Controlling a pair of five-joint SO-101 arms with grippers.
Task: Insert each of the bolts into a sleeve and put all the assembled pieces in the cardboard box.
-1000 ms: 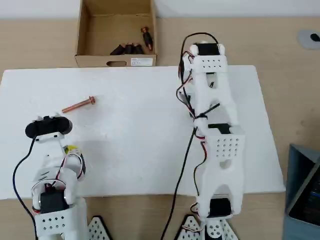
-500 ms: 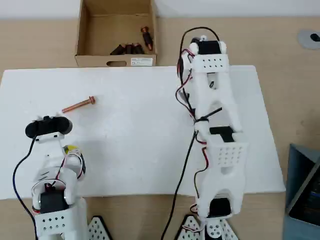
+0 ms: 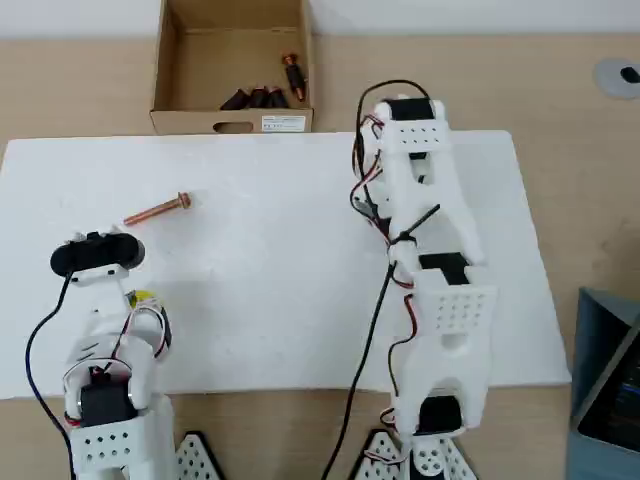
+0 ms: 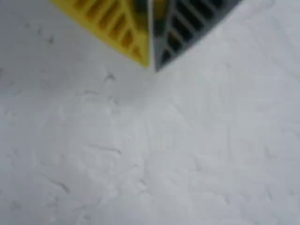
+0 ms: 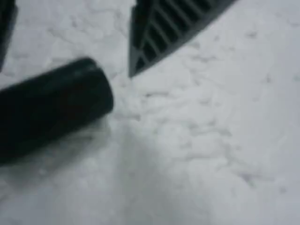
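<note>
A white foam sheet (image 3: 270, 300) lay under both arms. The right arm (image 3: 440, 290) stretched across it, and the right gripper (image 5: 70, 51) stood spread, with a black sleeve (image 5: 47, 112) lying ungrasped on the sheet just beside its fingertips. The cardboard box (image 3: 168, 70) beyond the sheet held assembled pieces (image 3: 262, 97). The left gripper (image 4: 151, 65) was clenched on nothing. A copper bolt (image 3: 158, 209) lay on the sheet.

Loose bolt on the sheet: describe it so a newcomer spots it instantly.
On the white sheet, look at the left half, between the cardboard box and the left arm. The bolt lies flat there: a bare copper-coloured rod, unlike the dark-sleeved pieces in the box.
</note>
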